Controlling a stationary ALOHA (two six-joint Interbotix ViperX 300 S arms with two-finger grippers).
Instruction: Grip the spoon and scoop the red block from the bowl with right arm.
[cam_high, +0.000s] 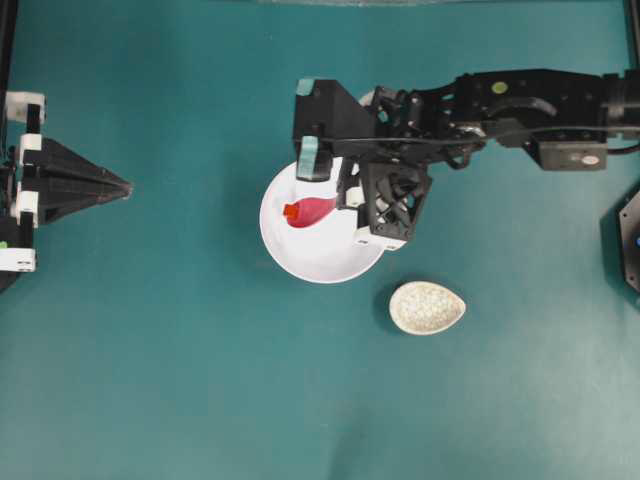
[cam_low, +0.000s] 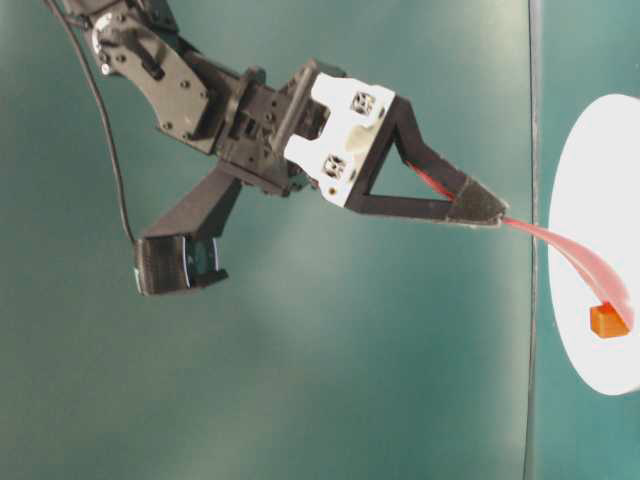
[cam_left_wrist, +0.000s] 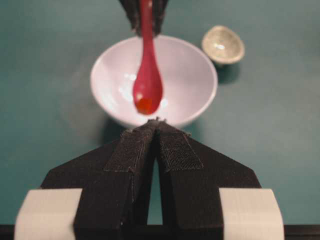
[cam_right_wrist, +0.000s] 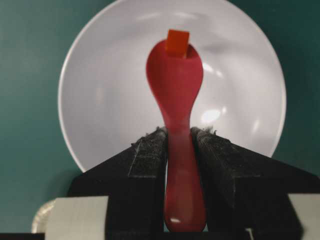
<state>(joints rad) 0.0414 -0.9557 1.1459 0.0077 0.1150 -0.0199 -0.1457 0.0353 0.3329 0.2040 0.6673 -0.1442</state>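
Nearest the right wrist camera, the right gripper (cam_right_wrist: 178, 145) clamps the spoon (cam_right_wrist: 177, 95) by its handle, arm angled down over the bowl (cam_right_wrist: 100, 75). Beyond, the block (cam_right_wrist: 177, 42) sits at the scoop's tip. Farther off, the left gripper (cam_high: 125, 187) rests with fingers together.

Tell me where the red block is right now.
In the overhead view the red block sits at the tip of the spoon, over the left side of the bowl.

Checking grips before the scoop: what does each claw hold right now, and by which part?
The right claw holds the spoon by its handle, scoop out over the bowl at the red block. The left claw is shut on nothing.
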